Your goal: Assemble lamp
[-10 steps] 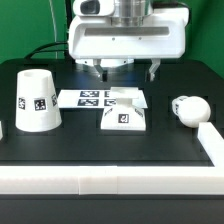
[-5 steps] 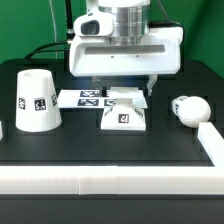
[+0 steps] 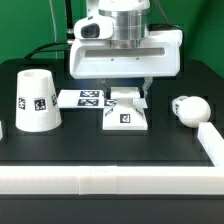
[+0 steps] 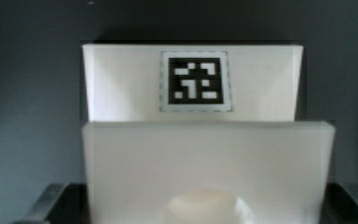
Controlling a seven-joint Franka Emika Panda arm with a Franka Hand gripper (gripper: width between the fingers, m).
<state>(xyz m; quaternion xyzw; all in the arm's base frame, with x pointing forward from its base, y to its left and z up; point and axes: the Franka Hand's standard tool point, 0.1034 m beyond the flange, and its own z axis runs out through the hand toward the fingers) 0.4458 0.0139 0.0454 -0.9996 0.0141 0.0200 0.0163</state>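
The low square lamp base (image 3: 125,115) sits mid-table with its tag facing front. My gripper (image 3: 124,95) is low over the base's far part. It is closed on the base, with one finger (image 3: 101,97) on each side. In the wrist view the base (image 4: 194,130) fills the frame with its tag visible. My gripper (image 4: 197,206) straddles it, and the dark fingers (image 4: 55,205) show at the frame's edges. The tapered shade (image 3: 35,100) stands at the exterior view's left. The rounded bulb (image 3: 188,109) lies at the right.
The marker board (image 3: 88,97) lies flat behind the base, partly under my gripper. A white wall (image 3: 110,176) runs along the table's front edge and a short white wall (image 3: 211,140) stands at the right, near the bulb.
My gripper has come down from higher up to just over the base, its fingers now beside the base. The base has shifted slightly right; the other parts have not moved.
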